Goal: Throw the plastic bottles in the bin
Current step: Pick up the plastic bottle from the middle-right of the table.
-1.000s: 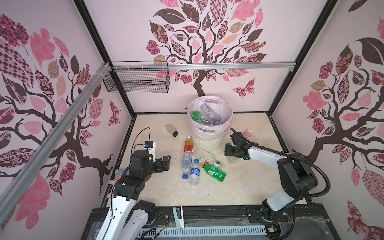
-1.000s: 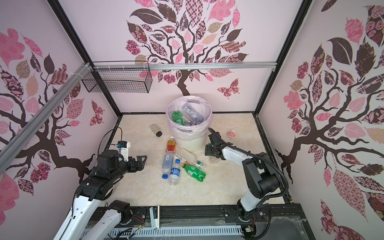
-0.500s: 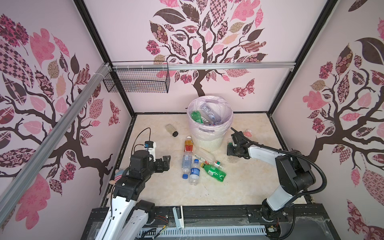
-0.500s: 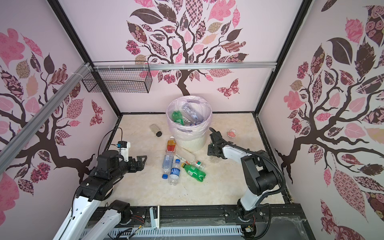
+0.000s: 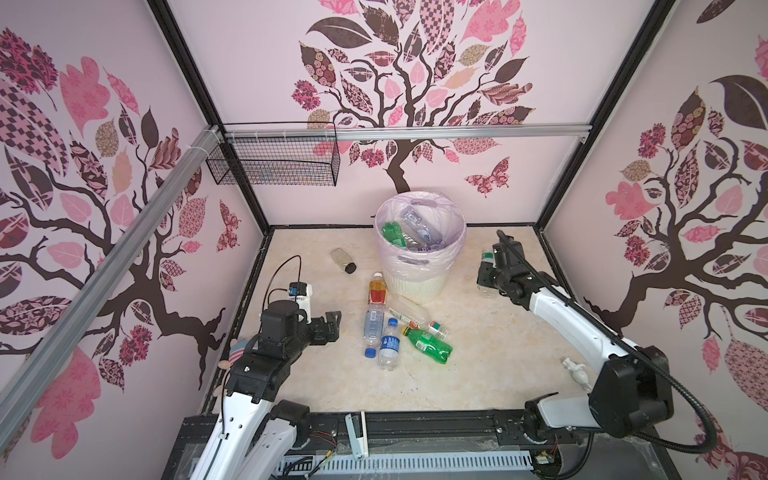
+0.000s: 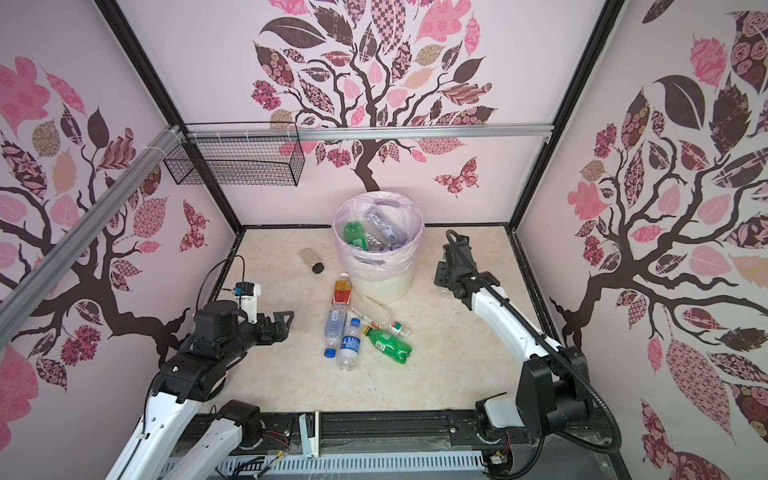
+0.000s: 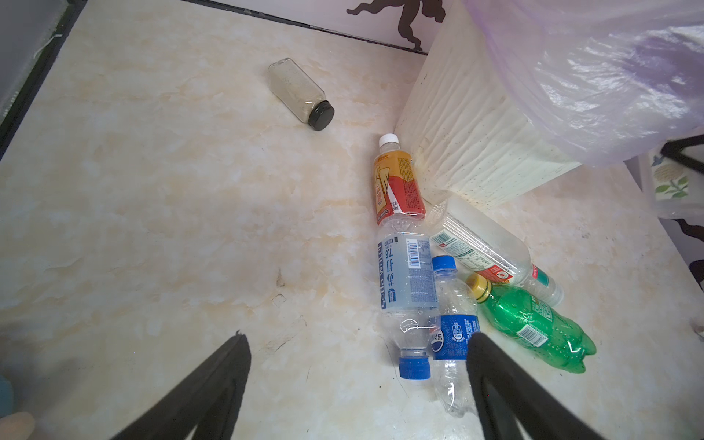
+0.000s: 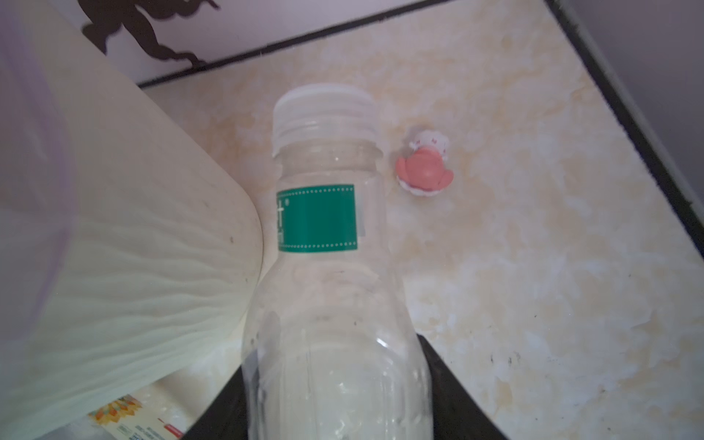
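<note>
left gripper [image 5: 333, 327]: jaws wide, nothing between them. it hovers well above the table, just left of the bottle pile and pointed at it. idle for this step, by my reading.

brownish jar [image 5: 344, 260], black lid: lying on the table [image 5: 478, 374] left of the bin, apart from the pile. not a task item; leave it.

pile in front of the bin: five plastic bottles [image 5: 388, 332] lying down.
- orange-red labelled bottle [image 5: 377, 291], just beside the bin's foot
- blue-labelled clear bottle [image 5: 372, 328]
- small blue-capped bottle [image 5: 388, 345]
- red-and-green labelled clear bottle [image 5: 409, 316]
- green bottle [image 5: 428, 345]

several touch or overlap.

bin [image 5: 415, 286]: upright at centre back, bag-lined. several bottles [image 5: 409, 239] are already inside.

right gripper [image 8: 335, 388]: raised, just right of the bin. my fingers are closed on the body of a clear bottle with a green label [image 8: 324, 266] and a white cap. the black pads [image 8: 453, 400] sit on both sides of it in the wrist view. its base is off the table.

step in hand (judgement): grasp made, lift under way; carry to the bin is due. the next move calls for a rise well above the rim, since the bin is far taller than the bottle. then a short travel over the opening, and release.

risks: bottle or wrist clipping the rim, or snagging the bag overhang. thin clear plastic may slip in the grip.

pink toy [image 8: 423, 171]: on the table beyond the held bottle, apart from it, not in the path.
</note>
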Controlling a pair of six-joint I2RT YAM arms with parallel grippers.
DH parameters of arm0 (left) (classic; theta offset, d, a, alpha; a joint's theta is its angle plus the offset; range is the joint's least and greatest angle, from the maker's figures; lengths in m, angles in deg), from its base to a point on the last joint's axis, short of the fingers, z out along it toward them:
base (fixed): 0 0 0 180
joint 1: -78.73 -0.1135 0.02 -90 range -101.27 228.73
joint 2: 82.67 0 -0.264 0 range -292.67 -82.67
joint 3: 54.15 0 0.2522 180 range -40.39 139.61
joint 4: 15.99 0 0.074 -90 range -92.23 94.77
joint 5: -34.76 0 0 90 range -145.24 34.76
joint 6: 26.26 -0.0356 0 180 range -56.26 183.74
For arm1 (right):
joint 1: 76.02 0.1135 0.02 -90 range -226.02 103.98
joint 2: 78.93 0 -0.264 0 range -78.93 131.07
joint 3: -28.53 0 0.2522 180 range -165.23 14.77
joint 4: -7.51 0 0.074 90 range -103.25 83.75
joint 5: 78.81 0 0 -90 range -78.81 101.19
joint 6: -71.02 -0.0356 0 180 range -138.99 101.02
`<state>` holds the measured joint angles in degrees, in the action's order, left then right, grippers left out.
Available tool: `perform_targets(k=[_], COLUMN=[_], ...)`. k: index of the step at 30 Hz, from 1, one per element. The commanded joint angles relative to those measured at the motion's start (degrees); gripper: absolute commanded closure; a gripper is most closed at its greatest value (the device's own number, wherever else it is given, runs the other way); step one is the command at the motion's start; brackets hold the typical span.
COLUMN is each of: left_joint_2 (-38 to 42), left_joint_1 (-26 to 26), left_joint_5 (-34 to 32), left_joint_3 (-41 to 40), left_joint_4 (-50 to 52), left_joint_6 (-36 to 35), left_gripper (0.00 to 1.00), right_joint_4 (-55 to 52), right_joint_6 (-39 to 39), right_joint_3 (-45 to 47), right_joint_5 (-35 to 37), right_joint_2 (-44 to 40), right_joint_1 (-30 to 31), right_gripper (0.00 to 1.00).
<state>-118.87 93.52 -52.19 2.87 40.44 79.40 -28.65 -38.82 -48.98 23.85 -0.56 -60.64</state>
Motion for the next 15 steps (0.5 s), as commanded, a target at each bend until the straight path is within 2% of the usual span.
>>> perform_targets(k=[1,9,15], left_joint_2=[0.43,0.52,0.6], left_joint_1=[0.4,0.95,1.44], left_joint_5=[-0.24,-0.84,-1.29], left_joint_3=[-1.14,-1.09,-1.16], left_joint_4=[-0.45,-0.29,-0.22], left_joint_6=[0.29,0.39,0.43], left_gripper=[0.08,0.08,0.08], right_joint_4=[-4.31,-5.91,-6.66], right_joint_6=[2.41,3.42,2.26], right_joint_3=[-8.2,-26.46,-36.28], right_joint_5=[1.14,-10.12,-21.28], right_joint_2=[-2.11,0.19,5.97], right_joint_1=[0.09,0.07,0.27], right_gripper=[0.45,0.49,0.49])
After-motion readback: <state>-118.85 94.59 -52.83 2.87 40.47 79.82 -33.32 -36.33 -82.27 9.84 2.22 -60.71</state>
